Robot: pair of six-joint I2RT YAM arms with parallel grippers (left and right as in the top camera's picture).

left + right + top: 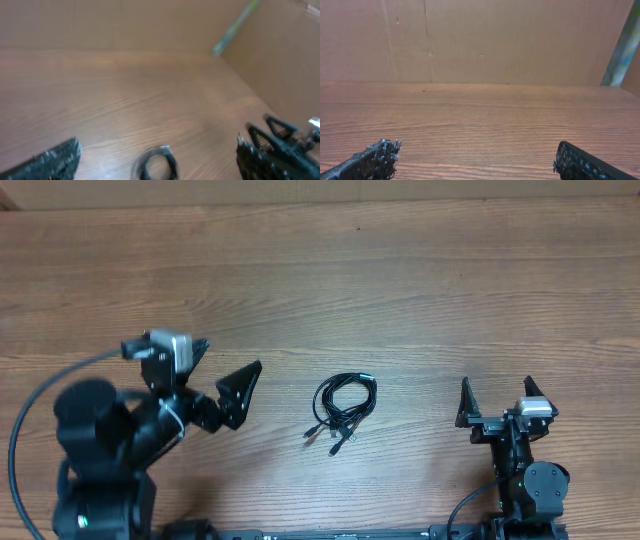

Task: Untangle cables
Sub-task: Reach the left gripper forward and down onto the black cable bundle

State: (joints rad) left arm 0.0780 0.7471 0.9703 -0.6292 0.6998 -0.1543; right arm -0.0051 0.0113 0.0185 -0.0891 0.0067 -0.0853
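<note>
The cables [343, 408] are thin black cords coiled in one small bundle near the middle of the wooden table, with plug ends trailing to the lower left. My left gripper [232, 356] is open, a short way left of the bundle and pointing toward it. In the left wrist view the cables [158, 162] appear blurred at the bottom edge, ahead of and between the spread fingers of the gripper [157, 142]. My right gripper [497, 386] stands open to the right of the bundle, holding nothing. The right wrist view shows only bare wood between the right gripper's [476, 147] fingers.
A brown cardboard wall [480, 40] rises along the table's far edge. The thick black cable [25, 420] of the left arm loops at the left side. The right arm [290, 137] shows at the right of the left wrist view.
</note>
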